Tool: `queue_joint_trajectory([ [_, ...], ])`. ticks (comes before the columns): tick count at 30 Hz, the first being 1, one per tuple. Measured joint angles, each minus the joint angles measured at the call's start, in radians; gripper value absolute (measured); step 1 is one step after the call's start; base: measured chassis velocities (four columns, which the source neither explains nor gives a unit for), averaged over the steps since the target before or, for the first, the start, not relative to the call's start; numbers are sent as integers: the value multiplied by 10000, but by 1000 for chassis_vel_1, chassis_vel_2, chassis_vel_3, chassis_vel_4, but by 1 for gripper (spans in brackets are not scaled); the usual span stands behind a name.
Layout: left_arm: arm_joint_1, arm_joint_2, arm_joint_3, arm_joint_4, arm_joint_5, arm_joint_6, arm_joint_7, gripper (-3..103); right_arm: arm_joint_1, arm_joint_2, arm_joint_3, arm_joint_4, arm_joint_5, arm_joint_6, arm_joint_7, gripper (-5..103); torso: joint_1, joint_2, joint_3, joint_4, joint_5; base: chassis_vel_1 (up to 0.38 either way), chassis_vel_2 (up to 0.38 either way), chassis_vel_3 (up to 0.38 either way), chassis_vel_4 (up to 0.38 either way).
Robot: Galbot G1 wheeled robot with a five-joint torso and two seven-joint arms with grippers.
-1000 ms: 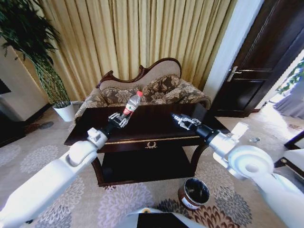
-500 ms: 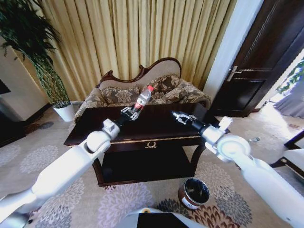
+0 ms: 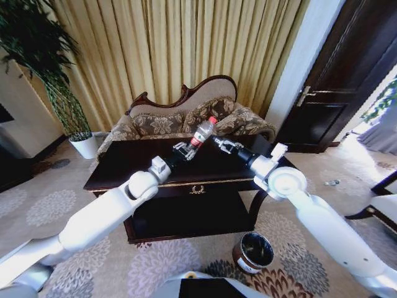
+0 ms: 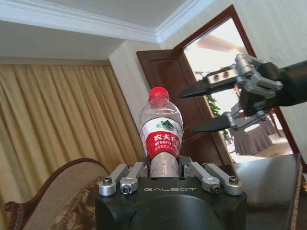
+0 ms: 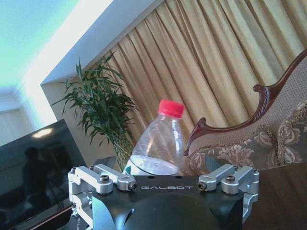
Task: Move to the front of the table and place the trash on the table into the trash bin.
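The trash I hold is a clear plastic bottle (image 3: 203, 131) with a red cap and a red-white label. My left gripper (image 3: 187, 149) is shut on its lower part and keeps it tilted well over above the back middle of the dark glossy table (image 3: 124, 164). In the left wrist view the bottle (image 4: 161, 136) rises from the left gripper (image 4: 163, 167). My right gripper (image 3: 222, 144) hangs open just right of the bottle, apart from it, its two fingers (image 4: 207, 86) spread below the cap. The right wrist view has the bottle (image 5: 160, 143) close ahead. The dark round trash bin (image 3: 253, 251) stands on the carpet below the table's right front corner.
A patterned sofa (image 3: 186, 121) stands behind the table before gold curtains. A white plant pot (image 3: 85, 146) is on the floor at the left, a dark door (image 3: 335, 81) at the right. A dark chair edge (image 3: 381, 205) shows at the far right.
My left arm has carried the bottle to the right, toward the table's middle. My right gripper has moved left and back, closing in on the bottle.
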Motion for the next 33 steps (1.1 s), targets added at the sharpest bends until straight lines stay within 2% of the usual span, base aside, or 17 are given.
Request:
queue_joint_trajectory([
  [2, -477, -175, 412, 90, -83, 71, -86, 28, 173, 38, -34, -26, 9, -60, 42, 100, 0, 0, 0, 1, 0, 0, 0, 0, 0],
  [10, -1158, -538, 1055, 172, -180, 166, -266, 28, 313, 100, 0, -48, 40, -184, 224, 100, 0, 0, 0, 1, 1, 0, 0, 0, 0],
  [25, -1114, -863, 1500, 177, -97, 102, -260, 26, 263, 283, 88, -109, -70, -201, 365, 100, 0, 0, 0, 3, -1, 0, 0, 0, 0],
  [27, -1114, -953, 1531, 203, -92, 101, -261, 26, 166, 318, 159, -133, -129, -168, 365, 93, 0, 0, 1, 2, -1, 0, 0, 0, 0],
  [31, -1118, -959, 1573, 203, -91, 100, -261, 24, 50, 307, 227, -133, -158, -152, 345, 86, -1, 0, 1, 1, 0, 0, 0, 0, 0],
  [33, -1112, -950, 1593, 213, -88, 133, -266, 32, -78, 277, 347, -104, -163, -138, 189, 79, -1, 0, 0, 1, -1, 0, 0, 0, 0],
])
